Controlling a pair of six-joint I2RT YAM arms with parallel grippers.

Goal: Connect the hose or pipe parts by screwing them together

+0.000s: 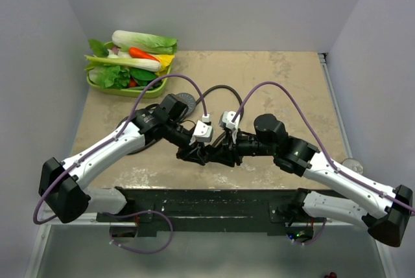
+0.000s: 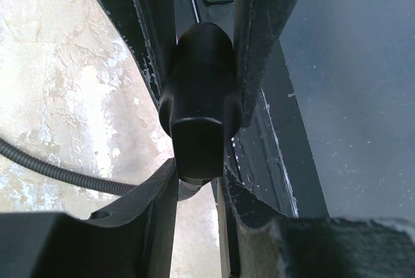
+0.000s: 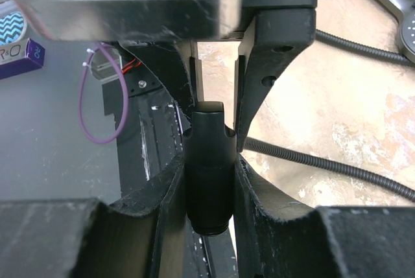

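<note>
The hose's black end fitting (image 3: pixel 210 161) hangs in the air between both arms, near the table's front middle. My right gripper (image 3: pixel 211 161) is shut on its smooth barrel, and a threaded rim shows at the near end. My left gripper (image 2: pixel 200 174) is shut on the same fitting (image 2: pixel 198 109), where the ribbed hose (image 2: pixel 58 173) leaves it. In the top view the two grippers (image 1: pixel 200 155) (image 1: pixel 219 155) meet tip to tip. The hose (image 1: pixel 224 87) loops over the table behind them. The dark grey shower head (image 1: pixel 186 102) lies flat on the table, free of both grippers.
A green tray (image 1: pixel 97 85) piled with vegetables stands at the back left corner. Purple cables (image 1: pixel 279 87) arch over both arms. The black mounting bar (image 1: pixel 207 203) runs along the near edge. Walls close in on the left, back and right.
</note>
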